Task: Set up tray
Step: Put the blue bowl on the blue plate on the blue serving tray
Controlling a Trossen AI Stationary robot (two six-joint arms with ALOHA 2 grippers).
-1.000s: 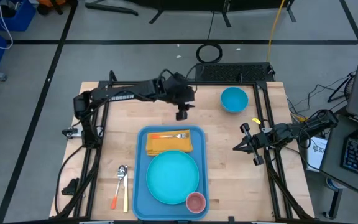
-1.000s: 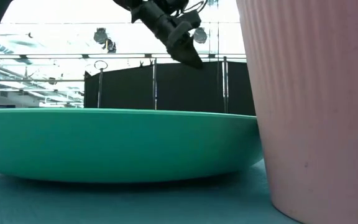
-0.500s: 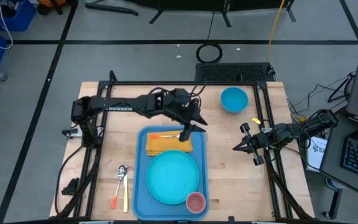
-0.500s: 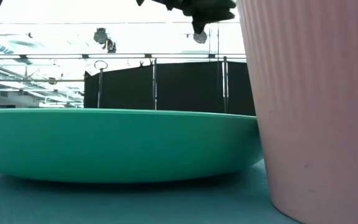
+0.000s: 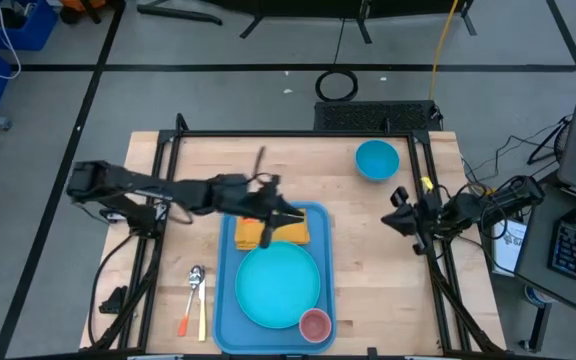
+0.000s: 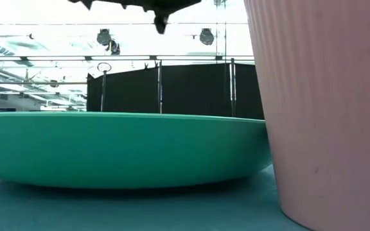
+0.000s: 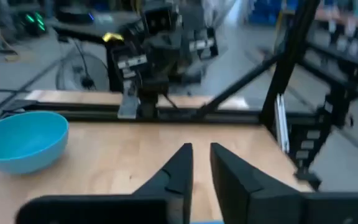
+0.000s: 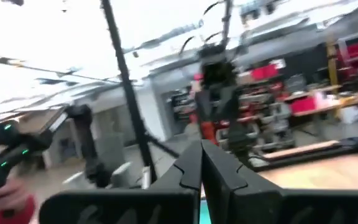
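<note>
- Two arms: left gripper hangs over the yellow napkin on the blue tray, fingers slightly apart, holding nothing.
- Right gripper rises at the table's right edge, pinched closed, empty.

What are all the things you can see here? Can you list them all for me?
table: one, light wood, under everything
tray: one, blue, middle front of the table
plate: one, turquoise, on the tray
cup: one, pink, on the tray's front right corner
napkin: one, yellow, on the tray behind the plate
bowl: one, blue, back right of the table
spoon: one, silver, left of the tray
left gripper: one, dark, over the napkin
right gripper: one, dark, shut, at the table's right edge
</note>
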